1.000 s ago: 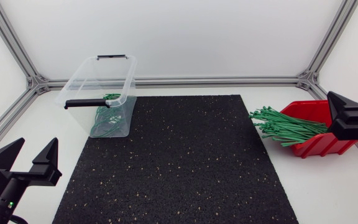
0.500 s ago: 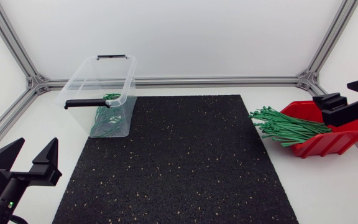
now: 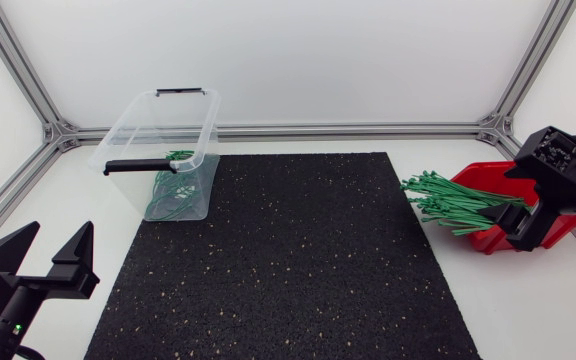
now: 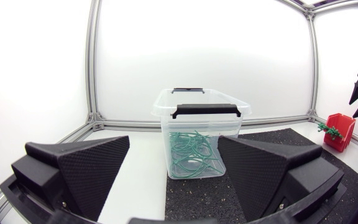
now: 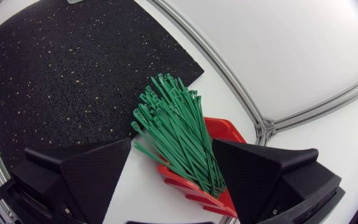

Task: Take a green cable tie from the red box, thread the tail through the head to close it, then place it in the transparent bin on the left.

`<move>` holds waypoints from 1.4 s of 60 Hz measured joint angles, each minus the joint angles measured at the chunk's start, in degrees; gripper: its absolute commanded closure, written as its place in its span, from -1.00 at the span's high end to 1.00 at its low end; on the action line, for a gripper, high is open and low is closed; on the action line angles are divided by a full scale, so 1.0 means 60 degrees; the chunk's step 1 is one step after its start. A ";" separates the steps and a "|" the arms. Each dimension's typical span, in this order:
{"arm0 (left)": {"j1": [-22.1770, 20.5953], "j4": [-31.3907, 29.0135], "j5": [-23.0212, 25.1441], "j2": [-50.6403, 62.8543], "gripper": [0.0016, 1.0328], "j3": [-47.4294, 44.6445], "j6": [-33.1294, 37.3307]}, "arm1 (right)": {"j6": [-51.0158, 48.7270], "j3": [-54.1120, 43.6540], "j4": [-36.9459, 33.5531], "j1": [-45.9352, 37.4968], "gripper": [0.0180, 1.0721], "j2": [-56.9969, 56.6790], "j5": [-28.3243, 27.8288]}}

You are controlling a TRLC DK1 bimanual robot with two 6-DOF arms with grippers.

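Here, two arms are shown at one white worktop (image 3: 58, 215), on which a single black speckled mat (image 3: 288, 260) is laid across the middle. One transparent bin (image 3: 131, 128), fitted with two black handles (image 3: 140, 166), is set by the mat's far left corner. A tangle of closed ties (image 3: 173, 195), too interlaced to be counted, is heaped inside against its near wall. One red box (image 3: 490, 237) is placed at the worktop's right edge, and a single thick bundle of green cable ties (image 3: 453, 205), far too many to be numbered, is spilled over its rim towards the mat's right edge. Bin and box are kept well apart, with the mat's full breadth between them. The left gripper (image 3: 61, 230) is held well above the worktop's near left corner, well apart from the bin, with its two fingers spread wide. The right gripper (image 5: 171, 149) is tilted down over the red box from the right edge. Its two fingers are likewise parted, and the bundle is seen below the gap between them, ungripped.
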 measured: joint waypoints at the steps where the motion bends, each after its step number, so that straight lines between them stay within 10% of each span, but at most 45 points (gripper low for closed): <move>1: 0.0000 0.0000 0.0000 0.0000 0.92 0.0004 0.0000 | -0.0149 -0.0011 -0.0011 -0.0047 0.81 0.0029 -0.0095; 31: 0.0007 0.0000 0.0000 0.0000 0.92 0.0000 0.0004 | -0.4415 -0.1348 -0.0390 -0.0696 0.72 0.0441 -0.0277; 48: 0.0007 0.0000 0.0004 0.0000 0.92 0.0004 0.0004 | -0.4958 -0.1774 -0.0091 -0.0131 0.37 0.0914 0.0193; 84: 0.0007 -0.0007 0.0077 0.0000 0.92 0.0000 0.0000 | -0.5016 -0.2000 0.1158 0.0539 0.37 0.1810 0.0543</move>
